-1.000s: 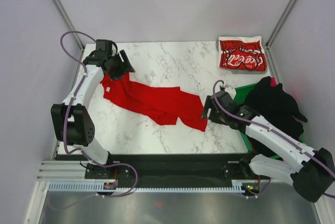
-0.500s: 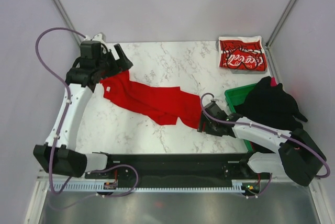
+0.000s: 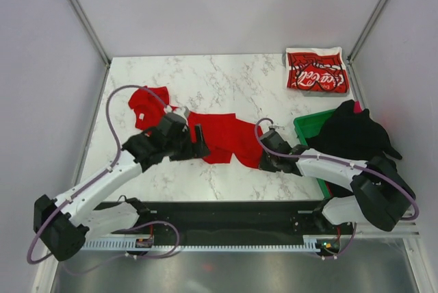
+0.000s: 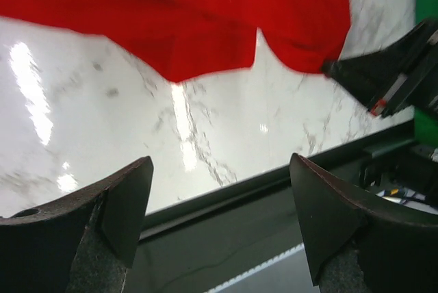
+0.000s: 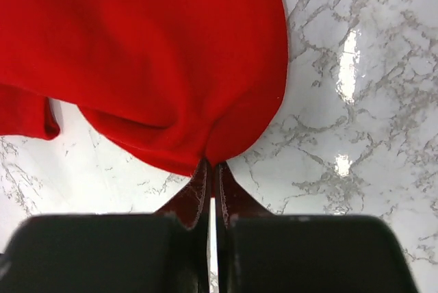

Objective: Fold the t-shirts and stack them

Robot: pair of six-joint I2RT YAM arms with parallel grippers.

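The plain red t-shirt (image 3: 229,135) lies crumpled in a long strip across the middle of the marble table (image 3: 226,77). Its collar end (image 3: 147,105) lies bunched at the left. My right gripper (image 3: 263,159) is shut on the shirt's right lower corner (image 5: 205,149), and the cloth puckers into the closed jaws (image 5: 211,164). My left gripper (image 3: 200,140) hovers open over the shirt's near edge, with nothing between its fingers (image 4: 130,197). The red cloth (image 4: 205,12) lies beyond them. The Coca-Cola t-shirt (image 3: 316,71) lies folded at the far right corner.
A green bin (image 3: 309,126) holding a heap of black cloth (image 3: 356,139) stands at the right edge, close behind my right arm. The table's near edge and black rail (image 4: 226,190) run just under my left gripper. The right gripper's tip (image 4: 383,77) shows in the left wrist view.
My left arm has left the shirt's collar end at the far left and swung to the middle near edge, open. My right gripper has closed on the shirt's right corner.
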